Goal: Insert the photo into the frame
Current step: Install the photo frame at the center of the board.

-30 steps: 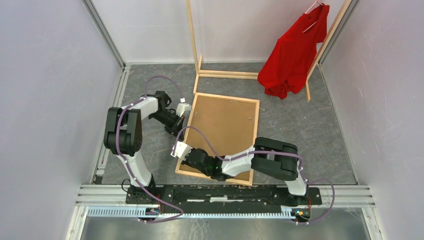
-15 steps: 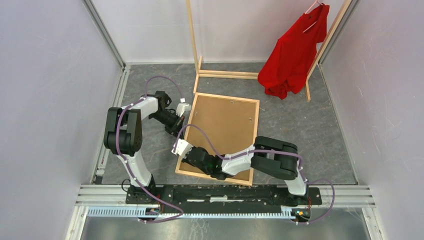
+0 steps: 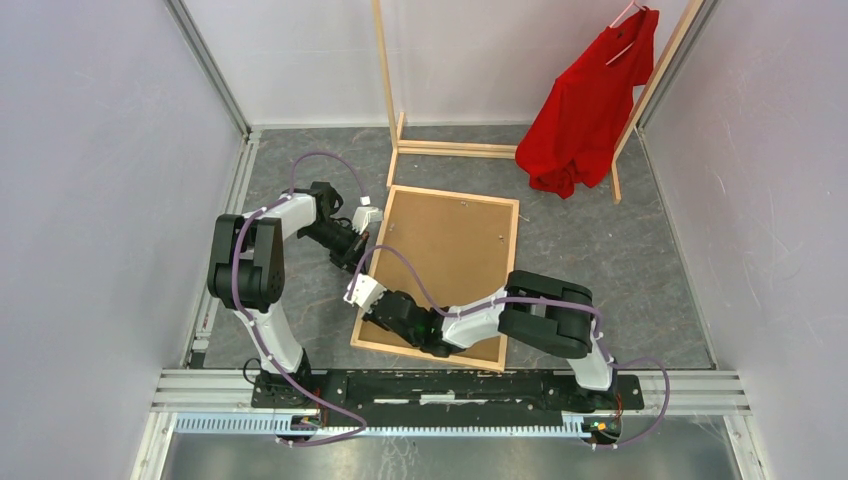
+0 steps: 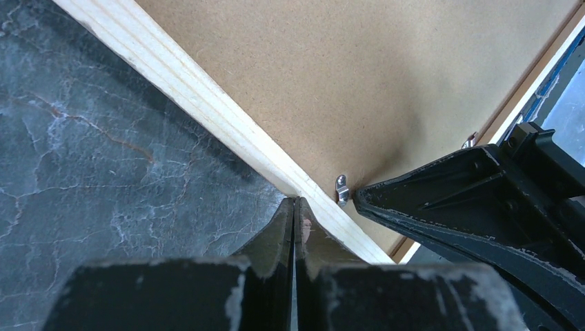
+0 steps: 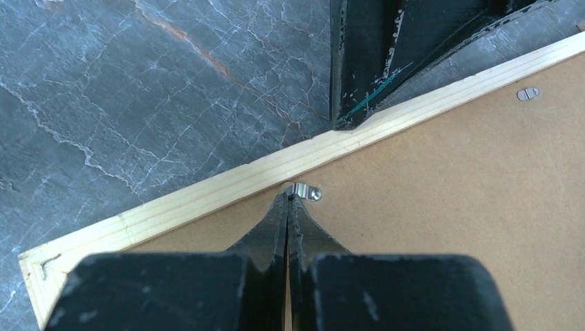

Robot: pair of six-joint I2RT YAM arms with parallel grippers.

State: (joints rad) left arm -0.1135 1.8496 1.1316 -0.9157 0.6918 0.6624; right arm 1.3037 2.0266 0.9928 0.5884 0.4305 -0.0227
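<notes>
Frame (image 3: 456, 196), face down mid-tabletop, backing board (image 3: 450, 250) seated inside, photo hidden; left end effector (image 4: 294, 202) closed against its left-edge rail, apparently steadying; right end effector (image 5: 288, 196) closed at a metal clip (image 5: 308, 193), likely to lock the board.

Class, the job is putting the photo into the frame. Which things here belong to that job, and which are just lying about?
Belong: light wooden rectangular picture frame; brown board backing inside it; small metal turn clip; left gripper and right gripper, both shut, tips by that clip. The photo is not visible.
Lying about: red shirt on a hanger; tall wooden clothes rack.
</notes>
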